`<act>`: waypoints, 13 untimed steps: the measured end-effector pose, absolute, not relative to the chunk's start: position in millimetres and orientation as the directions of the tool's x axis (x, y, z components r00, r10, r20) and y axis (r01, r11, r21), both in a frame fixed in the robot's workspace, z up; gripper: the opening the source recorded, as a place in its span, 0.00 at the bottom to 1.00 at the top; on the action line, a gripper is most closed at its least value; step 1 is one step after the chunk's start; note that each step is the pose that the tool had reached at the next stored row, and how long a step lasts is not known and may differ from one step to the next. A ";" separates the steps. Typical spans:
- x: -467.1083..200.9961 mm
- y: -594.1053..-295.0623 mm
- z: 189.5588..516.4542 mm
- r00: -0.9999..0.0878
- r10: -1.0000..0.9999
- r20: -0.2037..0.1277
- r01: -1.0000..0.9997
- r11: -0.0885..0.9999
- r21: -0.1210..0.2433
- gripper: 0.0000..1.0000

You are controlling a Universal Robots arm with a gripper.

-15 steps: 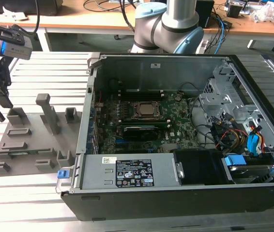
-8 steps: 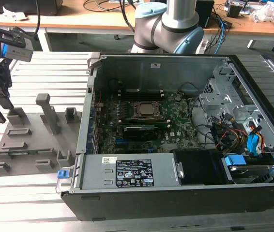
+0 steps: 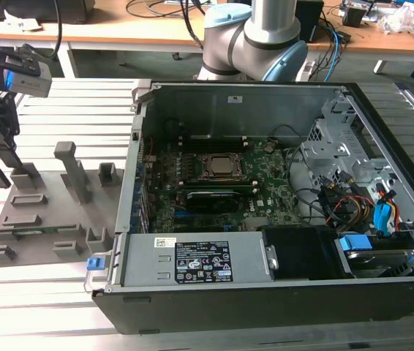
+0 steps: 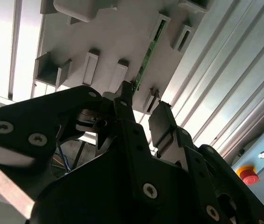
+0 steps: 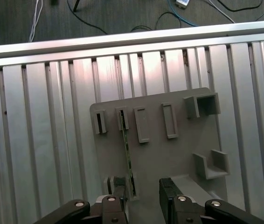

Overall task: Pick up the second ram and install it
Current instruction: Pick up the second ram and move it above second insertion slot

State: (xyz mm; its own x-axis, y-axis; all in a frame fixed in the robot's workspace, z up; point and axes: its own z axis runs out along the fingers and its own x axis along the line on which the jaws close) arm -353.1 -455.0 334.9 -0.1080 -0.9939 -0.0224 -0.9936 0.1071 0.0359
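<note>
While the gripper [image 5: 143, 187] hung open and empty over the fixture plate [image 5: 169, 163], the second ram [image 5: 127, 149] stood just beside one finger [image 5: 118, 196], so the pick likely needed centring first.

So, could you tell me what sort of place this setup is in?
Probably a robotics lab or workshop: an opened desktop computer case lies on a slatted aluminium table, a grey fixture plate beside it holds a green RAM stick, and a cable-strewn wooden desk stands beyond the robot arm.
</note>
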 end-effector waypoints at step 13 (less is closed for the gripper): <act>-353.2 -455.0 328.9 -0.108 -0.994 -0.022 -0.994 0.107 0.036 0.42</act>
State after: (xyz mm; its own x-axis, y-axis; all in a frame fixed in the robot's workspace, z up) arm -353.2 -455.0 328.9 -0.1080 -0.9939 -0.0223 -0.9936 0.1072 0.0360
